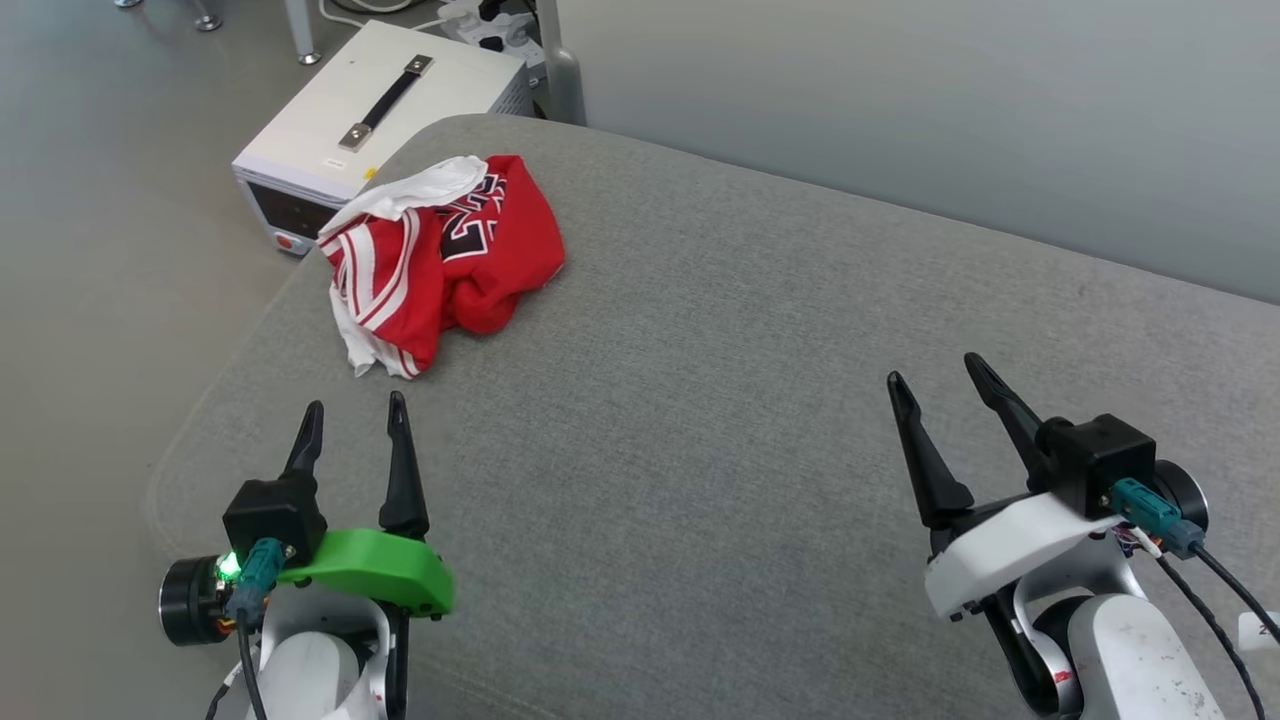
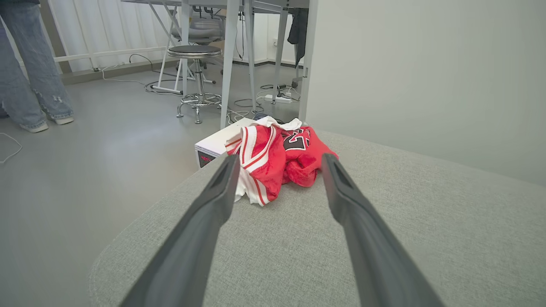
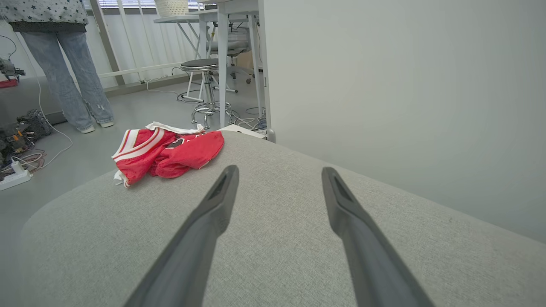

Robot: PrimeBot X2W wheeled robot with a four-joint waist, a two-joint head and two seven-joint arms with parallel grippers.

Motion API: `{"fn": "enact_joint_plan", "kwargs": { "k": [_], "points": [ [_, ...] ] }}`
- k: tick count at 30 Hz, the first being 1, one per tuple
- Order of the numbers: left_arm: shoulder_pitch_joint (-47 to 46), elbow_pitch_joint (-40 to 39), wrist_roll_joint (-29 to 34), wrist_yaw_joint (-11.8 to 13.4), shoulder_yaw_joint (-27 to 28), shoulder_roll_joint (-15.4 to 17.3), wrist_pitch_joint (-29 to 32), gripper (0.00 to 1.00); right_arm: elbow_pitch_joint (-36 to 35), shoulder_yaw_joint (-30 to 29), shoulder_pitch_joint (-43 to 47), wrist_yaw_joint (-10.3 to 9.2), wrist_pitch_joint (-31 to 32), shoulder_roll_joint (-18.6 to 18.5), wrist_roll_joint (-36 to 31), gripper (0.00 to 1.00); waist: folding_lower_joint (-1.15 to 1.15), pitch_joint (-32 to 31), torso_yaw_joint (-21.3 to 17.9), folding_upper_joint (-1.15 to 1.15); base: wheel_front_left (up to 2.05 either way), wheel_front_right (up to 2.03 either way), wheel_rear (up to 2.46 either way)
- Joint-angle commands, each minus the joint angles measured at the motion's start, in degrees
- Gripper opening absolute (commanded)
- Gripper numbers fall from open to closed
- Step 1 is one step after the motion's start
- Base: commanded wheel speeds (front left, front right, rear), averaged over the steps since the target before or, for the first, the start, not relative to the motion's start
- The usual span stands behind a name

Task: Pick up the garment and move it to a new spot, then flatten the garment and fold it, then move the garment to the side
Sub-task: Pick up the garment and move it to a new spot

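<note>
The garment (image 1: 440, 260) is a red shirt with white sleeves, striped trim and black numerals, lying crumpled in a heap near the far left corner of the grey padded surface (image 1: 700, 420). My left gripper (image 1: 352, 420) stands open near the front left edge, a short way in front of the heap, with nothing between its fingers. In the left wrist view the garment (image 2: 277, 160) lies just beyond that gripper (image 2: 279, 160). My right gripper (image 1: 932, 375) is open at the front right, far from the cloth. In the right wrist view the garment (image 3: 166, 151) lies to the upper left of that gripper (image 3: 279, 172).
A white box with a black handle (image 1: 385, 110) stands on the floor just past the surface's left corner. A grey wall (image 1: 950, 120) runs behind the surface. A stool (image 2: 195, 76), table legs and cables lie beyond. A person's legs in jeans (image 3: 70, 72) stand on the floor at left.
</note>
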Motion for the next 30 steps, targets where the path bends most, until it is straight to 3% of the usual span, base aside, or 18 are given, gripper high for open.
{"fn": "enact_joint_plan", "kwargs": {
  "k": [1,20,30],
  "points": [
    [-0.90,0.19,-0.53,0.51,0.02,-0.27,-0.61,1.00,-0.43,0.30,-1.19,-0.05,0.13,-0.14,0.26,1.00,0.00,0.27,1.68,0.00,0.00,0.00,0.00],
    [-1.84,1.29,-1.31,1.17,0.42,-0.32,-2.87,1.00,-0.57,1.50,-2.68,-0.06,0.01,-0.76,1.65,1.00,0.00,0.94,7.02,0.00,0.00,0.00,0.00],
    [-3.75,1.82,-1.54,1.40,0.88,-0.32,-2.92,1.00,-1.21,1.35,-3.30,-0.06,0.55,-1.27,1.34,1.00,0.00,2.41,6.29,0.00,0.00,0.00,0.00]
  ]
}}
